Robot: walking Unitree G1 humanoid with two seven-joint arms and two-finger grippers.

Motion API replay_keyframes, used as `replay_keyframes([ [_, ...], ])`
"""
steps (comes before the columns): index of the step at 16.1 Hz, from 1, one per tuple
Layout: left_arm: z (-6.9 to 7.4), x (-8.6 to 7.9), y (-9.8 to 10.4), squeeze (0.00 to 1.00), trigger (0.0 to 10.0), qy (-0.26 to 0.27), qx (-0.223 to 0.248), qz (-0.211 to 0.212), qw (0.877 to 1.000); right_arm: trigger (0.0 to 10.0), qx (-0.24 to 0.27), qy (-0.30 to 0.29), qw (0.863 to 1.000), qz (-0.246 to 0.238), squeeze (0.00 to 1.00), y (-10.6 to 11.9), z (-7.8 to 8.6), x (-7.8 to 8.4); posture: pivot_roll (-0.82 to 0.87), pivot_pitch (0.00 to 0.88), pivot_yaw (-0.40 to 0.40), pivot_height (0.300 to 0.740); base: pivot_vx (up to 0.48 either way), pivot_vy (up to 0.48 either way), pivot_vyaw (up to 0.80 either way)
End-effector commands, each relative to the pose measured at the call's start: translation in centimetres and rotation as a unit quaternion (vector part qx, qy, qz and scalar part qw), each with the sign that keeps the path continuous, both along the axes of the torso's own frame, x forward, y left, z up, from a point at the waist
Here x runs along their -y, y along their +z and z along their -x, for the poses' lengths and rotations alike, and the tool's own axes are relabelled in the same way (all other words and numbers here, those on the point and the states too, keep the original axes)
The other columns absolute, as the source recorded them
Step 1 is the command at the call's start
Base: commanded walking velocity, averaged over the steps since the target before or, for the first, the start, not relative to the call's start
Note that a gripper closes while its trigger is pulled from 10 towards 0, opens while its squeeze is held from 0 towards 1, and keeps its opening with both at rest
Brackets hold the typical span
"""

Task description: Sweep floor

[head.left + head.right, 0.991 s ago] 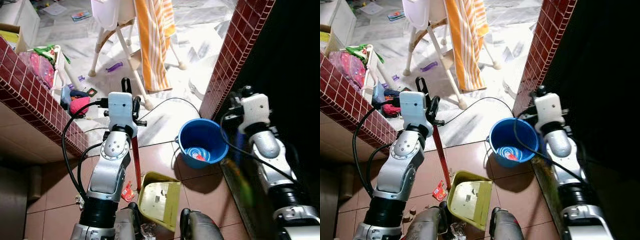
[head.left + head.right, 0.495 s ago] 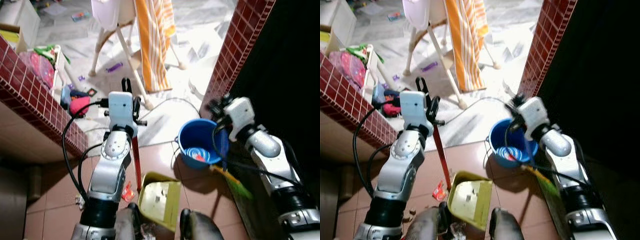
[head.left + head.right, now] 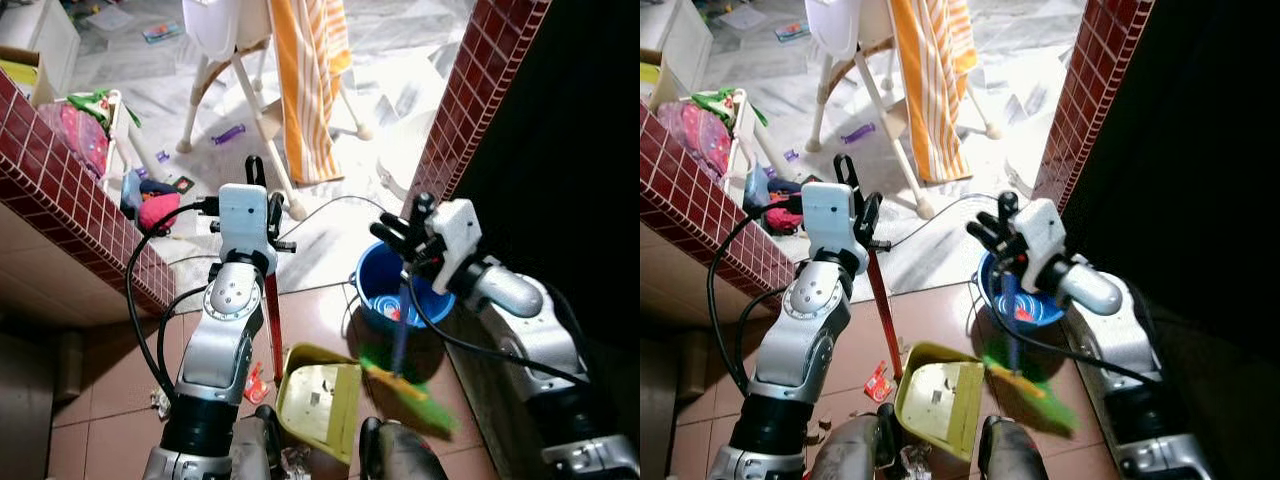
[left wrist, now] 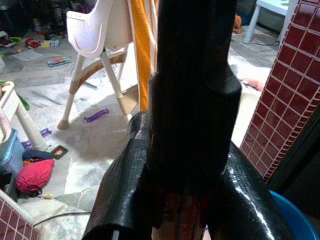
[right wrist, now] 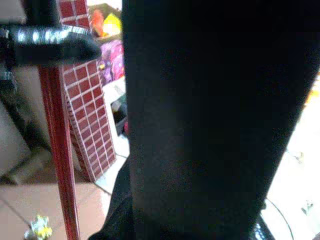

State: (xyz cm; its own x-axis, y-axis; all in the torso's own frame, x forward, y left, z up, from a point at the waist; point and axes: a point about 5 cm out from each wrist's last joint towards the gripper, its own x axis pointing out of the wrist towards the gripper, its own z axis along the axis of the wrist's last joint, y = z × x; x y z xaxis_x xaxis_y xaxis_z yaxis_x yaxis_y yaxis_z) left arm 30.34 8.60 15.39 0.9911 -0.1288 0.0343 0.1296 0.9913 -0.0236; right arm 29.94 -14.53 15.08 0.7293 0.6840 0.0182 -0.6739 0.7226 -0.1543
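- Fingers of the left gripper [image 3: 258,190] clamp one red pole [image 3: 272,330], the upright handle of one yellow-green dustpan [image 3: 320,392] on the floor tiles [image 3: 110,400].
- Right gripper [image 3: 402,232] grips one blue broom handle [image 3: 399,330]; its green bristles [image 3: 408,388] hang blurred beside the dustpan.
- One blue bucket [image 3: 385,270] sits behind the broom.
- A second ago the right arm was by the brick pillar [image 3: 470,110]; it has swung inward over the bucket.
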Motion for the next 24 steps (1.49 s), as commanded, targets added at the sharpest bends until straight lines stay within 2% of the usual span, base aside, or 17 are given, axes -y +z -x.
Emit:
replay_keyframes([
  [1, 0.3, 0.2, -0.1, 0.0, 10.0, -0.005, 0.001, -0.004, 1.0, 10.0, -0.013, -0.012, 0.998, -0.053, 0.0, 0.4, 0.1, -0.4, -0.05, 0.176, 0.034, 0.74, 0.0, 0.0, 0.0],
  [2, 0.4, 0.2, -0.3, 0.0, 10.0, -0.004, -0.002, -0.007, 1.0, 10.0, -0.018, -0.066, 0.996, -0.063, 0.0, 0.0, -0.3, -0.1, -0.05, 0.171, 0.03, 0.74, 0.0, 0.0, 0.0],
  [6, 0.5, 0.2, -1.0, 0.0, 10.0, -0.001, -0.009, -0.009, 1.0, 10.0, -0.046, -0.133, 0.987, -0.08, 0.0, -1.6, -0.8, -0.7, -0.04, 0.143, 0.03, 0.74, 0.0, 0.0, 0.0],
  [8, -0.1, 0.1, -0.9, 0.0, 10.0, -0.001, -0.004, -0.013, 1.0, 10.0, -0.03, -0.16, 0.984, -0.071, 0.0, -1.3, -1.6, -1.7, -0.03, 0.118, 0.039, 0.74, 0.0, 0.0, 0.0],
  [12, -1.0, -0.2, 0.1, 0.0, 10.0, 0.004, 0.014, -0.009, 1.0, 10.0, 0.003, -0.157, 0.985, -0.073, 0.0, -0.1, -2.4, -2.3, -0.04, 0.11, 0.046, 0.74, -0.188, 0.0, 0.0],
  [14, -1.0, 0.1, 0.1, 0.0, 10.0, 0.001, 0.017, -0.008, 1.0, 10.0, -0.011, -0.143, 0.985, -0.093, 0.0, -0.1, -2.3, -2.4, -0.05, 0.113, 0.044, 0.74, -0.281, 0.0, 0.0],
  [17, -0.9, 0.7, 0.2, 0.0, 10.0, -0.002, 0.016, 0.0, 1.0, 10.0, -0.007, -0.16, 0.982, -0.098, 0.0, -0.2, -2.5, -2.2, -0.05, 0.127, 0.041, 0.74, -0.314, 0.0, 0.0],
  [21, -1.1, 0.3, 0.2, 0.0, 10.0, 0.005, 0.017, 0.001, 1.0, 10.0, -0.006, -0.164, 0.982, -0.091, 0.0, -0.5, -2.7, -2.5, -0.05, 0.132, 0.039, 0.74, -0.316, 0.0, 0.0],
  [23, -1.3, 0.1, 0.2, 0.0, 10.0, 0.01, 0.019, 0.001, 1.0, 10.0, -0.01, -0.146, 0.987, -0.063, 0.0, -1.3, -2.3, -2.7, -0.05, 0.129, 0.033, 0.74, -0.315, 0.0, 0.0],
  [24, -1.3, 0.1, 0.2, 0.0, 10.0, 0.011, 0.019, 0.001, 1.0, 10.0, -0.014, -0.149, 0.987, -0.064, 0.0, -1.5, -2.3, -2.6, -0.05, 0.129, 0.033, 0.74, -0.315, 0.0, 0.0],
])
